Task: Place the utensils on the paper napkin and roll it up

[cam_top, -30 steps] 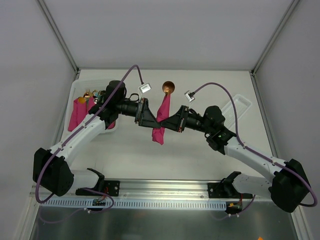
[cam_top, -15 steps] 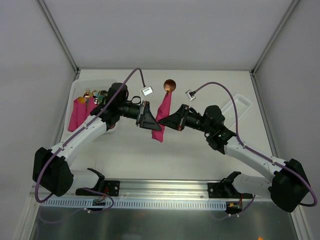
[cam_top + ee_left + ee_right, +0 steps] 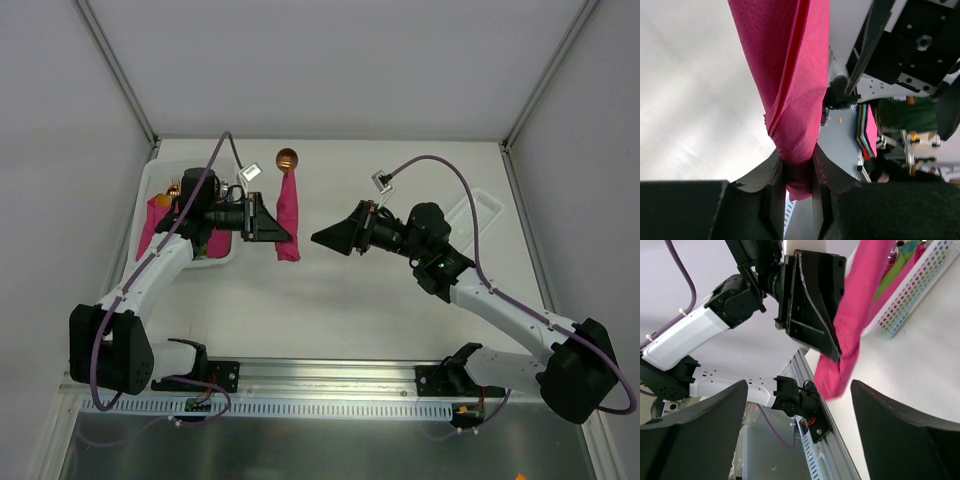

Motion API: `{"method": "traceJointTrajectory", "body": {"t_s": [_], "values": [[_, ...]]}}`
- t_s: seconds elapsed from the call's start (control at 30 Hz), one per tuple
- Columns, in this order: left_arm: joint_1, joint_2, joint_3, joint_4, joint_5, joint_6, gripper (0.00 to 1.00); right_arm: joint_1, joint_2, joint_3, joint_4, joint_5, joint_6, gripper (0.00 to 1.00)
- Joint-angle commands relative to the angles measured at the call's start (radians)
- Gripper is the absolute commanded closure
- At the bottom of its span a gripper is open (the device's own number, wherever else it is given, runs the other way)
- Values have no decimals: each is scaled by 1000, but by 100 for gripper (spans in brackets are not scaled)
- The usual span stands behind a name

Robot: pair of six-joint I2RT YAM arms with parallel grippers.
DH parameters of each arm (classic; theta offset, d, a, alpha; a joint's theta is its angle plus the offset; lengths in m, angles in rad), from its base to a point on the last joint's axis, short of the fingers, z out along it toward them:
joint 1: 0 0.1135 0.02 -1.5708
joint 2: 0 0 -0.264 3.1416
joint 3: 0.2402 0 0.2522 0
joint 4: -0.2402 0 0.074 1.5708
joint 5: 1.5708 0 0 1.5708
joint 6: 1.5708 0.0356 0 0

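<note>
Over the middle of the bench, the left gripper's (image 3: 799,177) jaws clench the low end of the soft napkin roll (image 3: 289,215), whose slippery cutlery (image 3: 287,158) likely needs pinching through the paper; the right gripper's (image 3: 318,238) jaws stand released.

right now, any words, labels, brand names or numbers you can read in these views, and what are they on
No readable text in any view.
The paper napkin is plain and unmarked.
The left gripper and right gripper show no lettering.
The white tags on the cables are too small to tell whether they carry print.
The background clutter in the left wrist view is too blurred to read.
</note>
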Motion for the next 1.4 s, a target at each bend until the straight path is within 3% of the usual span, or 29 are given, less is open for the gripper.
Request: {"method": "traceJointTrajectory", "body": {"t_s": [0.0, 0.07, 0.2, 0.33, 0.6, 0.83, 1.37], "values": [[107, -73, -8, -70, 14, 62, 100, -29, -41, 33, -73, 23, -50, 10], [164, -73, 15, -167, 16, 144, 100, -42, -53, 21, -94, 20, -58, 5], [313, -15, 103, -468, -42, 454, 100, -58, -88, -11, -172, 21, -93, 2], [458, 95, 232, -739, -192, 684, 100, -62, -113, -36, -228, 18, -116, 1], [551, 313, 436, -919, -348, 915, 100, -62, -110, -57, -244, 12, -119, 2], [575, 430, 500, -991, -383, 1020, 100, -62, -90, -59, -246, 0, -116, 2], [606, 573, 531, -1011, -423, 1049, 100, -62, -72, -68, -244, -17, -105, 3]]}}
